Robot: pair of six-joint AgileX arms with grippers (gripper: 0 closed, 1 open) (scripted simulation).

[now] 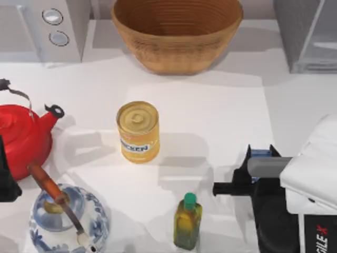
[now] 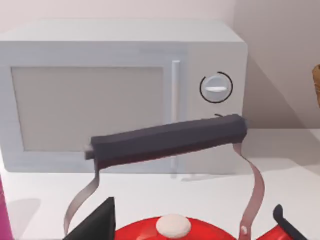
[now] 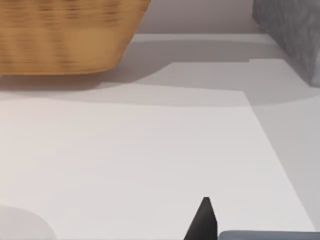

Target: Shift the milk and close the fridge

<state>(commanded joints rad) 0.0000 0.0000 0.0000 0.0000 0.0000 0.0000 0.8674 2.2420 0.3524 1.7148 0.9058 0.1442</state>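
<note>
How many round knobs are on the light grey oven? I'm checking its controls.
2, counted from above: both sit on the oven at the table's far left, one knob just behind the other knob. The left wrist view shows one of them.

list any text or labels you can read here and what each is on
"CKEN": visible part of the white band lettering on the yellow can, start of the word hidden.
"GILE X": partial marking on the right arm, cut off at the frame edge.
Oil bottle: no readable label.
</note>
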